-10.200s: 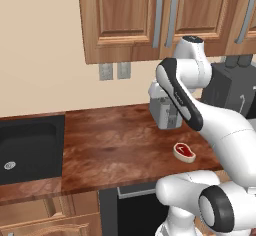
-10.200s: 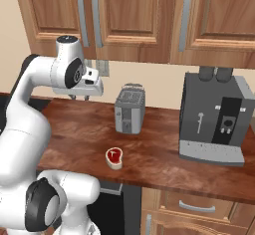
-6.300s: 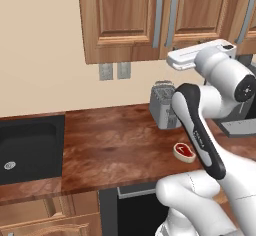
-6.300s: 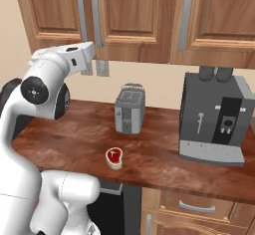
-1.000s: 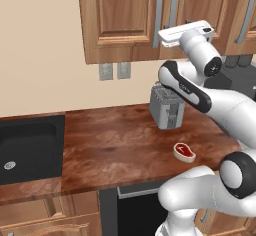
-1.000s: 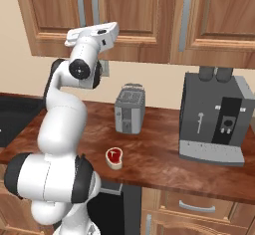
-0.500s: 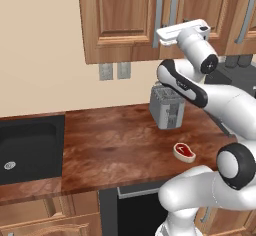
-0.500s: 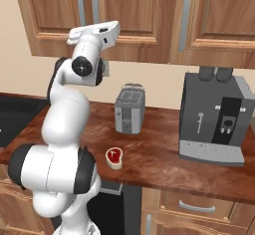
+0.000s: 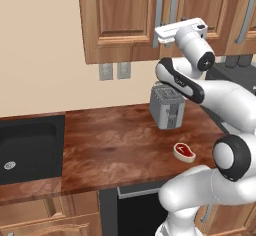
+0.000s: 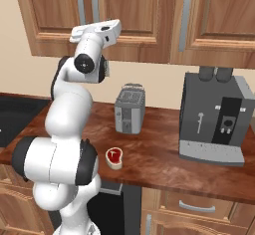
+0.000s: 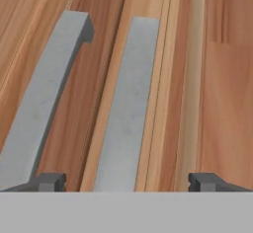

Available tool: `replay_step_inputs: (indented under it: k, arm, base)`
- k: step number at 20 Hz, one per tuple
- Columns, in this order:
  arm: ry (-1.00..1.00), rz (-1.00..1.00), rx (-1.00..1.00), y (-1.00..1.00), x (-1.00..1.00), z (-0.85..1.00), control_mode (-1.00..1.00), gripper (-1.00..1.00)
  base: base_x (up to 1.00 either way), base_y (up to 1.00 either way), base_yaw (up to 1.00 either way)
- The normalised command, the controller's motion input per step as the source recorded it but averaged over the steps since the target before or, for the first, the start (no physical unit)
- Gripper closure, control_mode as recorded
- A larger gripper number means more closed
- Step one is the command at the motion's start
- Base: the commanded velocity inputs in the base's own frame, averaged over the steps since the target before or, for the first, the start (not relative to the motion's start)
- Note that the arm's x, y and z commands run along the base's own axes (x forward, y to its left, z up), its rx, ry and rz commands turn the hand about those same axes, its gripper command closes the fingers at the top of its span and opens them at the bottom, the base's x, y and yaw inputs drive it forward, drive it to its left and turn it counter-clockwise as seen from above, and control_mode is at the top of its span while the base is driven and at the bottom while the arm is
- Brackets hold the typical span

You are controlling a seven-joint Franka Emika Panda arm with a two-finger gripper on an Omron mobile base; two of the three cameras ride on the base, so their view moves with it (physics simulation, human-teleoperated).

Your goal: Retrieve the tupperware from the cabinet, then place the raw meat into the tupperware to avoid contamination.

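Opening the cabinet point(image 9: 125, 20) is the step in hand: the claw point(image 11: 126, 181) is raised to the closed doors, spread wide and holding nothing, with its two dark tips straddling one grey bar handle point(image 11: 127, 103) in the hand view while the neighbouring handle point(image 11: 42, 94) lies just outside one tip. In the base views the hand point(image 9: 180, 30) sits right at the pair of handles point(image 10: 87, 2) where the two doors meet. By my reading, the next move calls for closing on the straddled bar and pulling the door outward in an arc about its hinge; a grip that catches both bars would jam. Each handle's long axis runs vertically up the door, so the tips close across it sideways. The tupperware is presumably behind the doors, hidden. The raw meat point(image 9: 184, 151) lies flat on the table point(image 9: 110, 145), well below the hand and near the front edge, just in front of the toaster point(image 10: 129, 108).
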Motion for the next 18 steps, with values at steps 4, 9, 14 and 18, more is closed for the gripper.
replay_step_inputs:
  k: [4,9,14,18]
  arm:
    - [0.00,0.00,0.00,0.00,0.18,0.00,-1.00,-1.00]
    - [0.00,0.00,0.00,0.00,0.18,0.00,-1.00,-1.00]
    - [0.00,0.00,0.00,0.00,0.17,0.00,-1.00,-1.00]
    - [0.00,0.00,0.00,0.00,0.17,0.00,-1.00,1.00]
  base:
    - [0.00,0.00,0.00]
    - [0.00,0.00,0.00]
    - [0.00,0.00,0.00]
    - [0.00,0.00,0.00]
